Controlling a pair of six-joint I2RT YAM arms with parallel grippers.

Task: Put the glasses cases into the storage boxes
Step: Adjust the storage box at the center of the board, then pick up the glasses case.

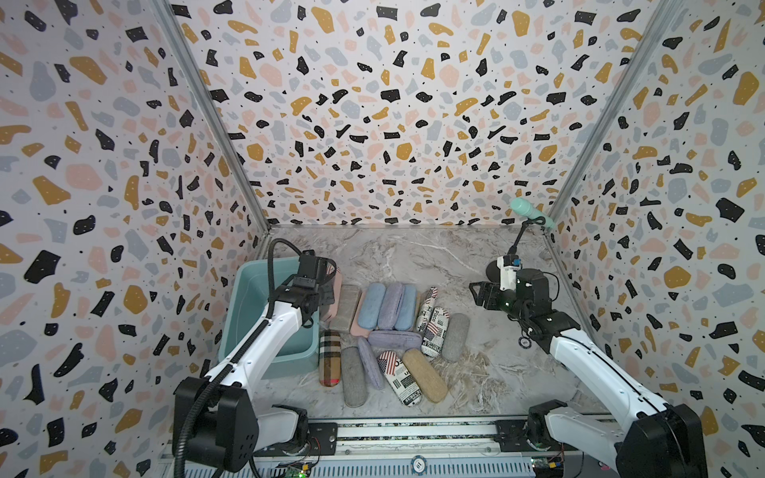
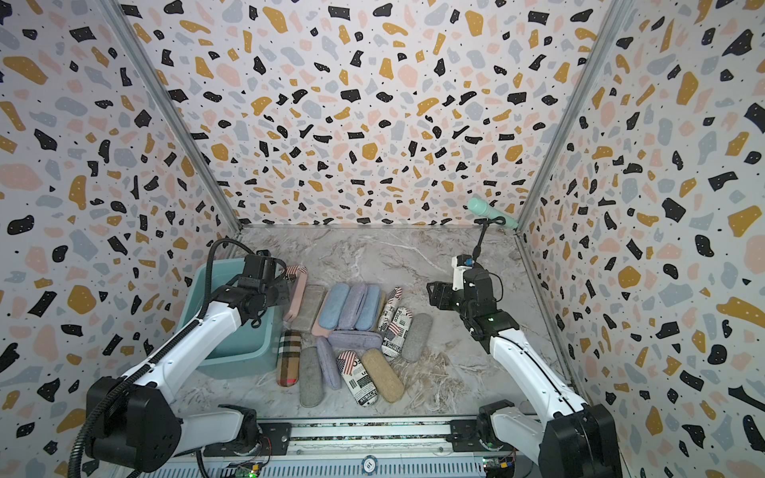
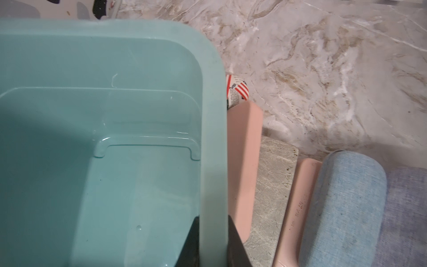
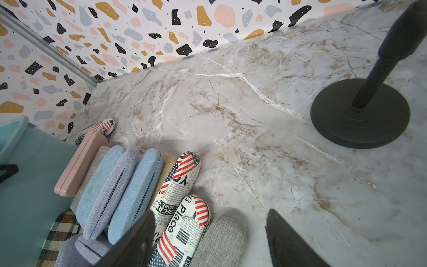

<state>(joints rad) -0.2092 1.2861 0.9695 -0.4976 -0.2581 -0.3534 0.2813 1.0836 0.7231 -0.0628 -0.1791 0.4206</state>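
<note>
Left wrist view: the left gripper (image 3: 213,218) is clamped on the rolled rim of the teal storage tub (image 3: 212,104), with one black finger inside the wall and one outside. A pink glasses case (image 3: 242,173) stands on edge just beside the tub's outer wall, with a flag-printed newsprint case (image 3: 238,90) past its end. In both top views the tub sits at the marble tabletop's (image 1: 414,256) left edge. The other glasses cases (image 1: 389,339) lie bunched on the tabletop beside it, toward the middle. The right gripper (image 1: 477,294) hangs over the tabletop's right side, jaws apart, gripping nothing.
</note>
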